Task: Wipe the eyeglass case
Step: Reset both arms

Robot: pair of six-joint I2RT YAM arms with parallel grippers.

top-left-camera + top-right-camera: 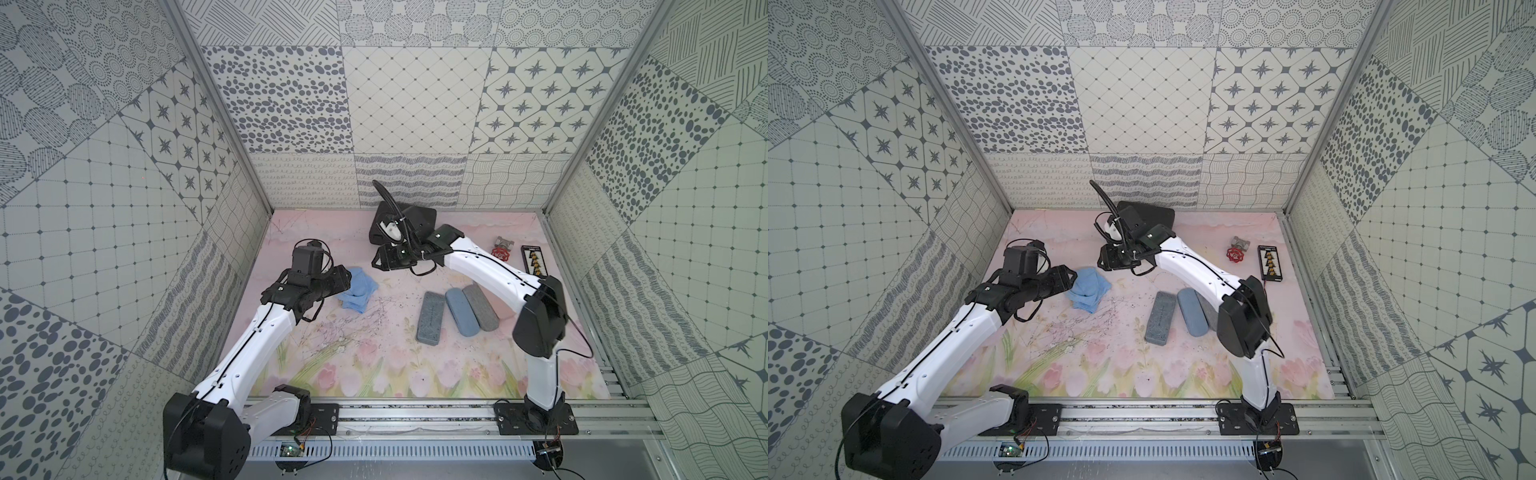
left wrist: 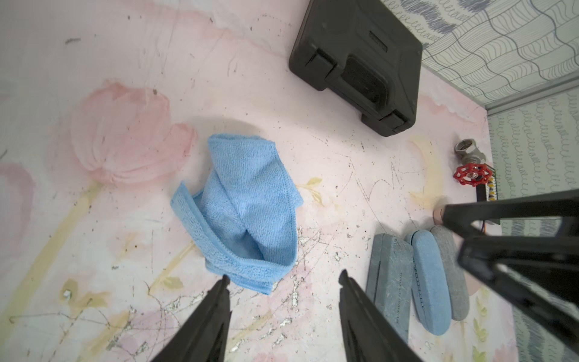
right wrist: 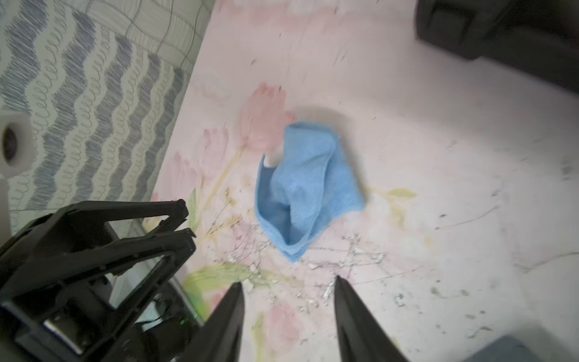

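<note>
Three eyeglass cases [image 2: 429, 282] in left wrist view, blue cloth [image 3: 307, 188] in right

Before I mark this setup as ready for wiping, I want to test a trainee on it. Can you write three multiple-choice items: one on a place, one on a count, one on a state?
1. Where is the cloth?
A. On top of the eyeglass cases
B. Loose on the table, just ahead of the left gripper
C. Pinched in the right gripper

2. How many eyeglass cases lie side by side?
A. Two
B. Three
C. Four

3. How do the grippers stand?
A. Both shut
B. Left shut on the cloth
C. Both open, holding nothing

Answers:
1 B: the cloth lies crumpled on the table, apart from the cases.
2 B: a speckled dark one, a blue one and a grey one lie in a row.
3 C: each wrist view shows a gap between the fingertips with nothing gripped.
</note>
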